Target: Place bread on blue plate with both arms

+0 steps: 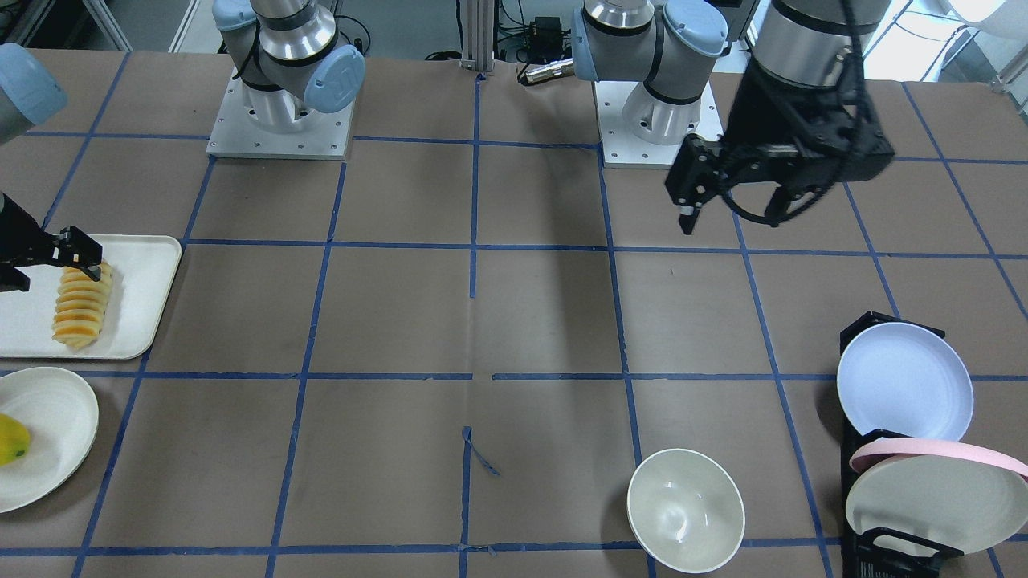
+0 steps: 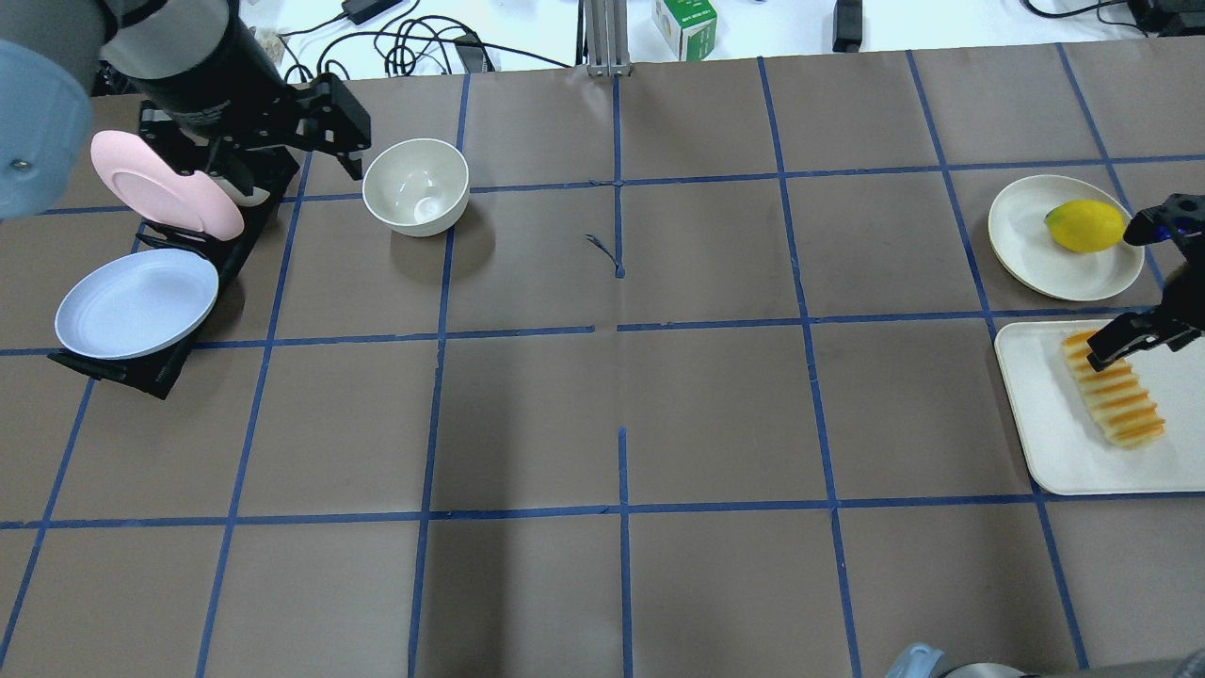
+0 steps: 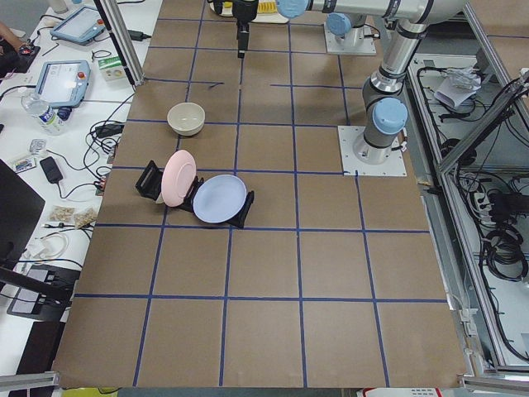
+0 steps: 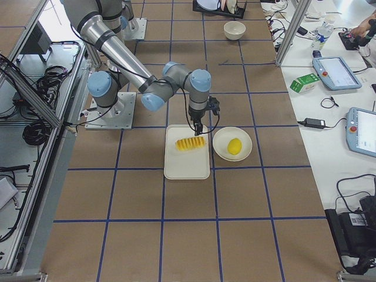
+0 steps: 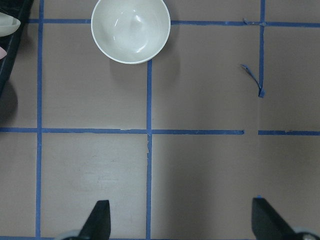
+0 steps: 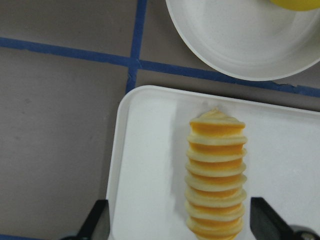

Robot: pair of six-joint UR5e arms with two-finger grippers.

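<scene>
The bread [image 1: 80, 309] lies on a white tray [image 1: 140, 277] at the table's right end; it also shows in the overhead view [image 2: 1114, 388] and the right wrist view [image 6: 216, 175]. My right gripper [image 2: 1125, 294] is open and hovers over the loaf's far end, with its near end between the fingertips in the wrist view [image 6: 182, 222]. The blue plate [image 2: 136, 303] leans in a black rack at the left end, also in the front view [image 1: 905, 381]. My left gripper [image 2: 297, 169] is open and empty, high above the table near the rack; its own wrist view [image 5: 182, 220] shows table below it, with the white bowl and part of the rack.
A white bowl [image 2: 415, 185] stands right of the rack. A pink-rimmed plate [image 2: 165, 184] stands in the same rack [image 2: 160, 377] behind the blue plate. A yellow fruit [image 2: 1084, 226] sits on a round cream plate [image 2: 1026, 235] just beyond the tray.
</scene>
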